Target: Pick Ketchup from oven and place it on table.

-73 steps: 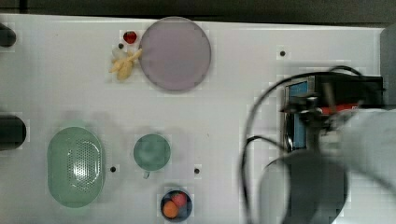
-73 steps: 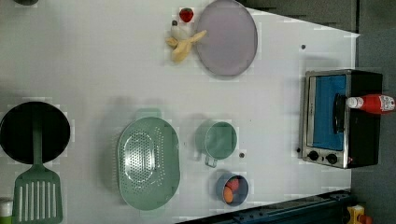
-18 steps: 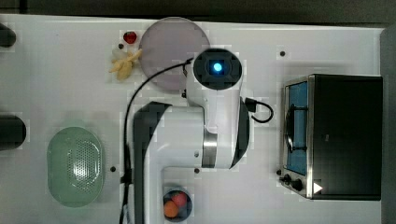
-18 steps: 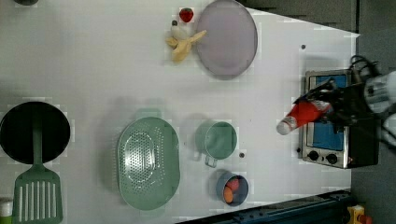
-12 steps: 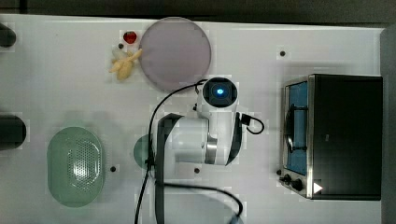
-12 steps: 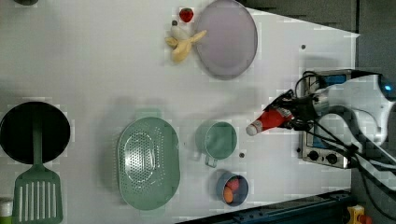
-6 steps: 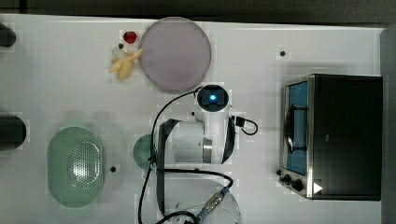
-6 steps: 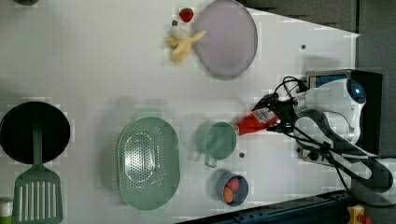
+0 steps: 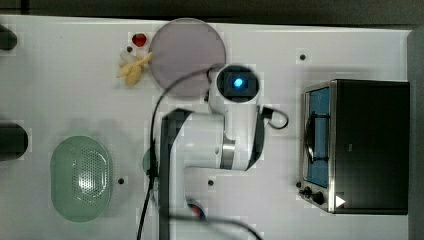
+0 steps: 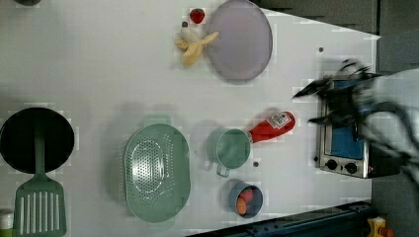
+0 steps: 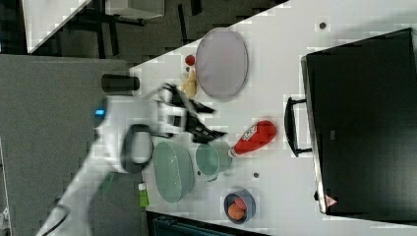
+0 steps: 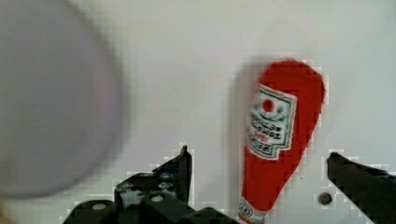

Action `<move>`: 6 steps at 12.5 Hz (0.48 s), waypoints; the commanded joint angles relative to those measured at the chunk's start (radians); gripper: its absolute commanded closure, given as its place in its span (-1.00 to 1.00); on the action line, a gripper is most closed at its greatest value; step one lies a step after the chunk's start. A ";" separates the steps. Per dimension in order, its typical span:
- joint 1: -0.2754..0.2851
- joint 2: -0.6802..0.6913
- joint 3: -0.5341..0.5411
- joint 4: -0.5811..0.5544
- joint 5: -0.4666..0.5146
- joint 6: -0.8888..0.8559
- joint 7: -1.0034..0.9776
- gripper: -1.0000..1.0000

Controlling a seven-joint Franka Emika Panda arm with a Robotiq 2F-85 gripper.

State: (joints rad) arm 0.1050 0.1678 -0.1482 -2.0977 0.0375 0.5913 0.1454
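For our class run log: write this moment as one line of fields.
phase: release done | gripper: open, holds nothing | Ketchup: lying on table, cap beside green cup | oven: apart

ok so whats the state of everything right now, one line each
Ketchup: lying on its side on the table, cap at the green cup, not held
gripper: open, empty
oven: door shut
purple plate: empty
colander: empty
small bowl: holds orange and red pieces
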 commanded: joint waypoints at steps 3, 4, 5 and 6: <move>0.006 -0.165 0.013 0.306 -0.008 -0.296 0.042 -1.00; 0.007 -0.165 0.014 0.353 -0.008 -0.361 0.043 -1.00; 0.007 -0.164 0.015 0.399 -0.008 -0.402 0.042 -1.00; 0.007 -0.165 0.014 0.432 -0.011 -0.446 0.043 -1.00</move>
State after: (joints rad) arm 0.1055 -0.0705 -0.1624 -1.6162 0.0189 0.2042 0.1494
